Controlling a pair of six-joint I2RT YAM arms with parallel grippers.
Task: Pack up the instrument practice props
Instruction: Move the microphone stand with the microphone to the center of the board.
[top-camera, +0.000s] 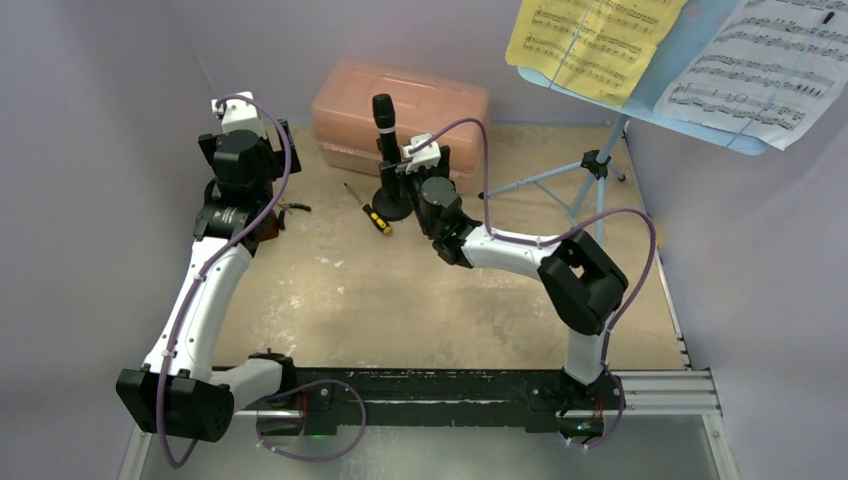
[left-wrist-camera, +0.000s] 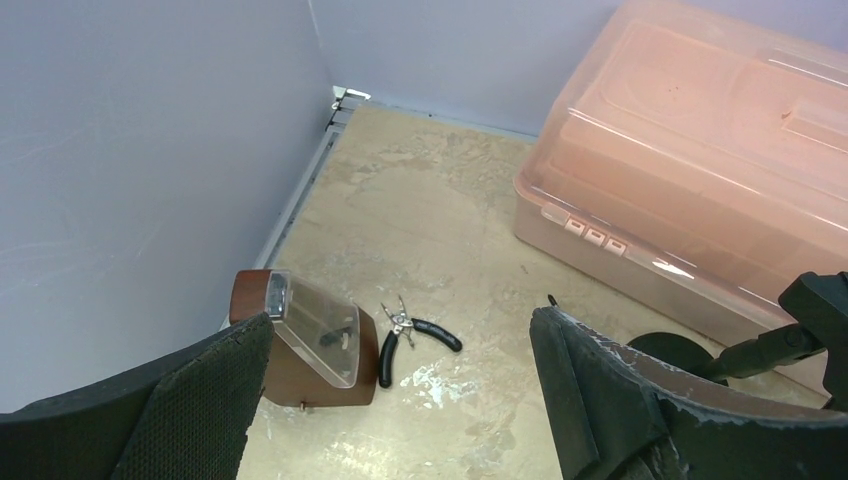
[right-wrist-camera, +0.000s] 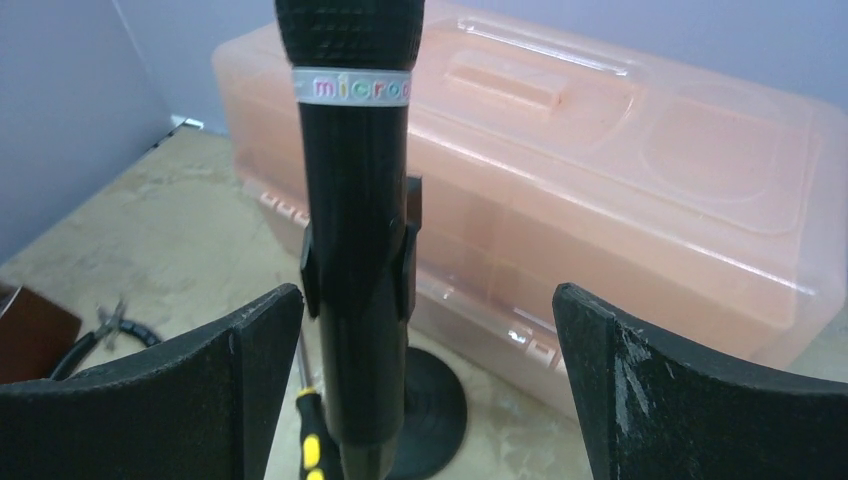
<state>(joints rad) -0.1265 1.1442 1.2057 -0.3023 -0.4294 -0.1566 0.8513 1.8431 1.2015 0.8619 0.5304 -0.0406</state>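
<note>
The black microphone (top-camera: 384, 150) stands upright on its round base in front of the pink case. My right gripper (top-camera: 407, 172) is open around it; in the right wrist view the microphone (right-wrist-camera: 355, 250) stands between the fingers, close to the left one, and the gripper (right-wrist-camera: 430, 390) is not closed on it. My left gripper (top-camera: 243, 160) is open and empty above the brown metronome (left-wrist-camera: 300, 350), which lies by the left wall; the gripper (left-wrist-camera: 400, 400) hangs over bare table beside it. The light-blue music stand (top-camera: 598, 165) stands at the back right with a yellow page (top-camera: 590, 40) and a white page (top-camera: 760, 70).
The translucent pink case (top-camera: 400, 110) stands shut at the back, also in the wrist views (left-wrist-camera: 700, 200) (right-wrist-camera: 620, 200). Black-handled pliers (left-wrist-camera: 415, 335) lie next to the metronome. A yellow-and-black screwdriver (top-camera: 368, 210) lies left of the microphone's base. Walls close in on the left and right.
</note>
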